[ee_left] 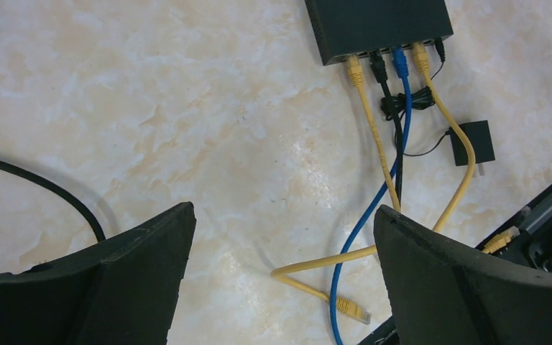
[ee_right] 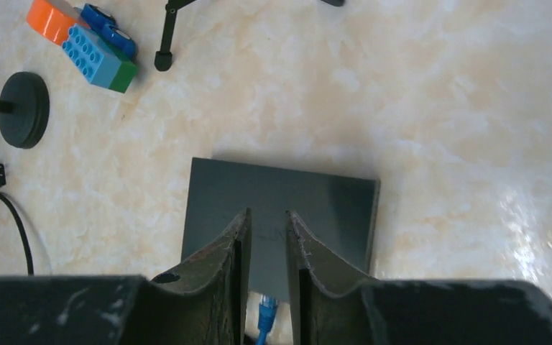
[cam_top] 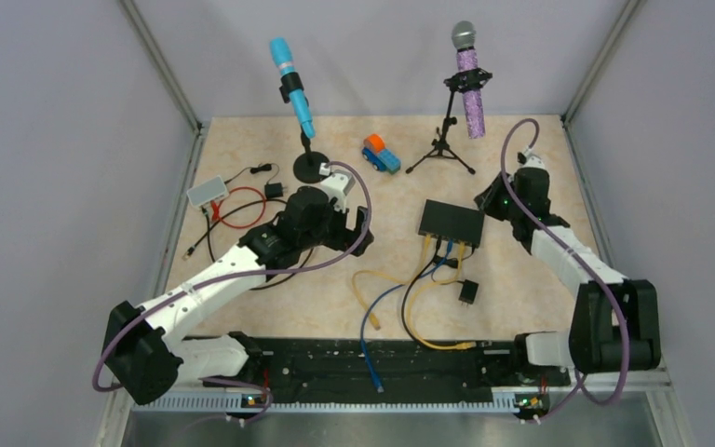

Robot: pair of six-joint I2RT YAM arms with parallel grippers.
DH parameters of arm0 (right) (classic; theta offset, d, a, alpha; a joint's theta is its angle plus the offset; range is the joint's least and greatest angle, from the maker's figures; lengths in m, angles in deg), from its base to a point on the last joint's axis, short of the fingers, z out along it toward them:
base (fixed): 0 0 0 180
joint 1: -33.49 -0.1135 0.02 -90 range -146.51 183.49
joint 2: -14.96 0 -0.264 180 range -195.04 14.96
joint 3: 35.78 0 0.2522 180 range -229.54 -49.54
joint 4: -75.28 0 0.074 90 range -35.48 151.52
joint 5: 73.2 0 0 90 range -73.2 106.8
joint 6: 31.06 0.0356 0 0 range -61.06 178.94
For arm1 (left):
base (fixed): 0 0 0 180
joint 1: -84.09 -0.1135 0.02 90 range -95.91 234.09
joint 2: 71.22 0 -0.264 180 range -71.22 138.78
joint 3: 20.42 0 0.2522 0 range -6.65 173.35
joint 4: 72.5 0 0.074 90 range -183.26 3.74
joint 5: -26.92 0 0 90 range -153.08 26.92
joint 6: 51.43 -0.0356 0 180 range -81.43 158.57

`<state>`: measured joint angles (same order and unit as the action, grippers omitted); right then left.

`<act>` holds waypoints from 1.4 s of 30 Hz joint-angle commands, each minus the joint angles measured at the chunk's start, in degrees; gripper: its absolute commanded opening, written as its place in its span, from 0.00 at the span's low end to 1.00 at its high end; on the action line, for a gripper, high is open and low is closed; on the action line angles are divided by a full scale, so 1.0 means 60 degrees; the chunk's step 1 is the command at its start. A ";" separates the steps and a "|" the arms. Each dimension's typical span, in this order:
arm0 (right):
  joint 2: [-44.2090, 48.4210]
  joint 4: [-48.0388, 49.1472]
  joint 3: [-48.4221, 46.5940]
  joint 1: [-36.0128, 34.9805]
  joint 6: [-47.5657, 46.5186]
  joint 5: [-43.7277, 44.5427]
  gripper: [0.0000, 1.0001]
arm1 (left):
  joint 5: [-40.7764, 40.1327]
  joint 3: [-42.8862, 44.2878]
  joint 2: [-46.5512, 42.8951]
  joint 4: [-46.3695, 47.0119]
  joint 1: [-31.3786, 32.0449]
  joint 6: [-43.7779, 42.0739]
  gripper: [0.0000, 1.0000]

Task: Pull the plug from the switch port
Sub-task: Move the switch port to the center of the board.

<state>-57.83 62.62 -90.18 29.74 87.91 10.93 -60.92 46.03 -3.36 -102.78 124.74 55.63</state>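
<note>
Flagging the main risk: the switch [cam_top: 451,222] sits loose on the bench [cam_top: 242,140], mid-right, with nothing bracing it. Left end effector [ee_left: 284,215] is released, jaws wide, holding nothing, well apart from the box. A pull on a plug could drag the whole box toward the arms instead of unseating it.

Second risk: four plugs are packed side by side in the port row: yellow plug [ee_left: 354,68], black plug [ee_left: 379,66], blue plug [ee_left: 399,63], second yellow plug [ee_left: 420,59]. Fingers coming in off-line could catch a neighbour. If they have latch tabs (likely), an unpressed tab would jam the plug.

Right end effector [ee_right: 267,219] hangs over the box top, jaws drawn to a narrow gap. The blue plug shows through that gap lower down. It's not pinching anything.

Orientation: the box's long axis runs left-right across the bench, right end skewed slightly nearer. The port row is on the near long edge, facing the arm bases, so plugs exit toward the near side. The pull should follow that line.
</note>
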 commanded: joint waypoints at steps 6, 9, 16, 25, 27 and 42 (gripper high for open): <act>-0.2682 0.1315 -0.1402 -0.0210 0.0018 -0.0444 0.24 | -0.0695 -0.0058 -0.0335 0.0375 0.0027 0.0058 0.99; -0.3417 0.1752 -0.1702 -0.0218 0.0617 -0.0563 0.24 | -0.0808 -0.0074 -0.0423 0.0233 0.0029 0.0043 0.99; -0.4781 0.1614 -0.2794 -0.0201 0.0817 -0.1056 0.25 | -0.1174 -0.0166 -0.0662 0.0050 0.0023 0.0043 0.99; -0.5440 0.1751 -0.2509 -0.0213 0.0588 -0.3092 0.33 | -0.1381 -0.0225 -0.0715 -0.0042 0.0023 0.0056 0.99; -0.5390 0.1977 -0.2214 -0.0228 0.0649 -0.3502 0.34 | -0.1384 -0.0226 -0.0707 -0.0028 0.0023 0.0057 0.99; -0.5008 0.2391 -0.0533 -0.0761 0.0115 -0.4686 0.37 | -0.1059 -0.0107 -0.0306 0.0077 0.0023 0.0100 0.99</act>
<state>-88.59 80.63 -97.13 28.30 90.64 -14.16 -68.27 45.18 -5.79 -104.31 124.74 55.63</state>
